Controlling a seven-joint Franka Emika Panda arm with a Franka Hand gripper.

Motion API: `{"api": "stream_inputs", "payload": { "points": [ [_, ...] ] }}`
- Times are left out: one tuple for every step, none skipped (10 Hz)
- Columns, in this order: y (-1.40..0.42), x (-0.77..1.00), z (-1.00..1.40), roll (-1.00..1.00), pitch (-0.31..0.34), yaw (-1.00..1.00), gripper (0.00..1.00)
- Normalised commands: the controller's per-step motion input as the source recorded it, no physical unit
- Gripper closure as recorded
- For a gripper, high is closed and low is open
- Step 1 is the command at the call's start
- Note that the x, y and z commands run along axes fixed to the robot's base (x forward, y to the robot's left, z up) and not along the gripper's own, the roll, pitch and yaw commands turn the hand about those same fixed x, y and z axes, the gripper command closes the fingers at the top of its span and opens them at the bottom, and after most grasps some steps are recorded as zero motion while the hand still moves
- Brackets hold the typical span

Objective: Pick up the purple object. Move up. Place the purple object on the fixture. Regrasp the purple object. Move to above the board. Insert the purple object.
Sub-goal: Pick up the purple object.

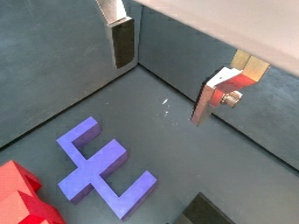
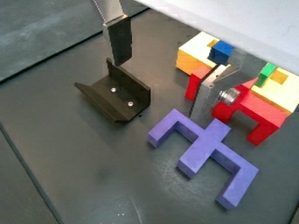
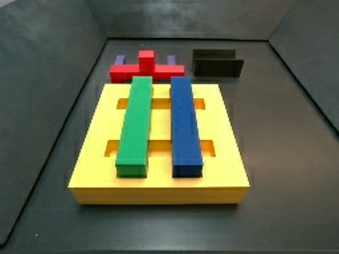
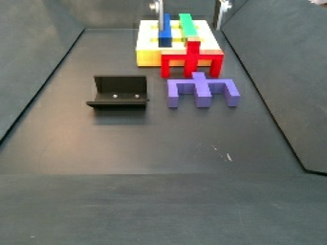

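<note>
The purple object [image 2: 205,149] lies flat on the dark floor, legs pointing away from the red block; it also shows in a wrist view [image 1: 103,171] and a side view [image 4: 202,91]. The black fixture [image 2: 114,97] stands empty beside it, also in a side view [image 4: 118,92]. The yellow board [image 3: 159,169] carries a long green bar and a long blue bar. My gripper [image 2: 162,87] is open and empty, high above the floor near the legs of the purple object; it also shows in the wrist view [image 1: 160,94].
A red cross-shaped block [image 4: 192,55] stands between the purple object and the board, close to both. In a side view [image 3: 146,67] it hides most of the purple object. Grey walls enclose the floor on all sides.
</note>
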Motion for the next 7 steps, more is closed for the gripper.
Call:
{"api": "stream_inputs", "payload": {
  "points": [
    [0.00,0.02,0.00,0.00,0.000,0.00,0.00],
    [-0.16,0.00,-0.17,-0.01,-0.024,0.00,0.00],
    [-0.40,-0.03,-0.39,0.00,-0.114,0.00,0.00],
    [-0.67,-0.15,-0.49,0.00,-0.180,0.00,0.00],
    [-0.62,-0.18,-0.56,0.00,-0.184,0.00,0.00],
    [-0.52,-0.12,-0.59,-0.03,-0.171,0.01,0.00],
    [-0.34,-0.14,-0.67,-0.08,-0.180,0.00,0.00]
  ]
}}
